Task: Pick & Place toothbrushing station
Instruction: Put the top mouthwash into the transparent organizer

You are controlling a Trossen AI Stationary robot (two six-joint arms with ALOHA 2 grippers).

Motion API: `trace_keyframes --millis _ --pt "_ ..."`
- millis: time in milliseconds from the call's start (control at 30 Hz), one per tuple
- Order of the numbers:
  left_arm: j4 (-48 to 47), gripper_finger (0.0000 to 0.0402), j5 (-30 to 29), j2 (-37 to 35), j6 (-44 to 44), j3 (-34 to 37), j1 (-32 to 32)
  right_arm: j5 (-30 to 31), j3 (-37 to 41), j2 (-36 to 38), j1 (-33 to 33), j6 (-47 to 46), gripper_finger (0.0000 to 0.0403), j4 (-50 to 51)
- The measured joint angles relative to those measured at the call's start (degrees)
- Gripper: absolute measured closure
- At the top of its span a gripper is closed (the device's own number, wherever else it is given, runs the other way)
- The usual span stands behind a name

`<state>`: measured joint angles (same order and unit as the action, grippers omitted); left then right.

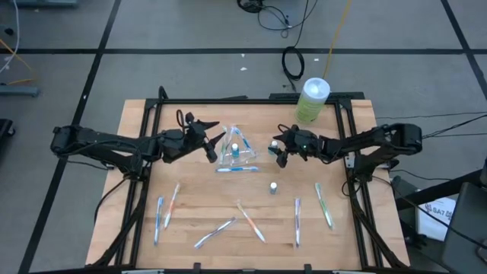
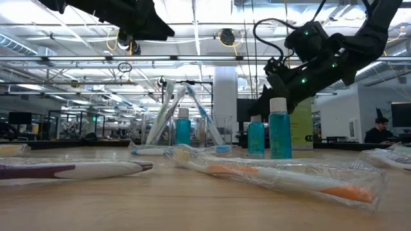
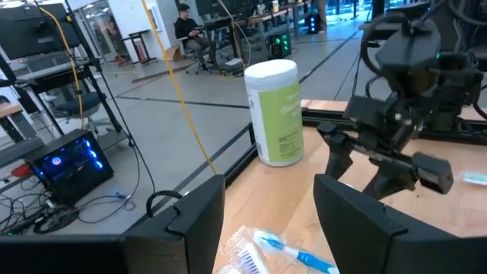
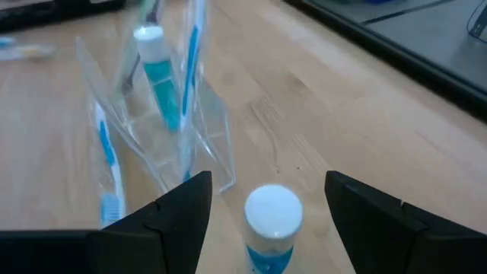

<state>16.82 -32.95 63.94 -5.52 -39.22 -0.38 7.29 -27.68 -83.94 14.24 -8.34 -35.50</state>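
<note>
The clear plastic cup (image 1: 235, 149) stands near the middle of the bench (image 1: 144, 122), holding a teal tube with a white cap (image 4: 155, 66) and upright wrapped toothbrushes. A blue wrapped toothbrush (image 1: 237, 170) lies flat against the cup's near side.

Just right of the cup, the right gripper (image 1: 278, 150) hovers with its fingers (image 4: 171, 209) spread wide, holding nothing. A second teal tube (image 4: 271, 228) stands upright between them; contact cannot be confirmed. A third small tube (image 1: 272, 186) stands alone on the bench, nearer the front edge than the cup.

Just left of the cup, the left gripper (image 1: 215, 144) is raised above the bench, fingers (image 3: 196, 217) wide apart and empty.

Loose wrapped toothbrushes lie scattered between the cup and the front edge: a blue one (image 1: 159, 219), an orange one (image 1: 250, 221), a green one (image 1: 324, 205).

Beyond the cup, at the bench's far right corner, stands a pale-green canister (image 1: 312, 100) with a white lid. Its label carries print beginning "disi"; the remainder is unreadable.

A seated person (image 3: 189, 30) is visible in the room behind the canister.
</note>
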Motion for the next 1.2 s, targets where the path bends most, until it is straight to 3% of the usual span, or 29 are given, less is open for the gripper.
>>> trace_keyframes --millis 267,667,933,1200 --pt "-0.26 0.0192 0.13 0.00 1.25 0.00 -0.02 0.02 0.04 -4.03 -0.02 -0.22 0.0159 -1.96" --pt "-6.37 0.0192 -0.09 -0.13 5.41 0.00 -0.78 0.02 0.04 -3.98 0.39 0.00 0.0245 -3.31" --pt "-21.98 0.0192 0.59 -11.23 9.37 0.02 -5.48 -0.04 0.04 -3.98 0.68 0.18 0.0302 -3.42" --pt "-35.73 0.0192 0.52 -22.08 18.14 -0.04 -10.47 -0.02 0.04 -3.98 1.55 0.46 0.0300 -3.40"
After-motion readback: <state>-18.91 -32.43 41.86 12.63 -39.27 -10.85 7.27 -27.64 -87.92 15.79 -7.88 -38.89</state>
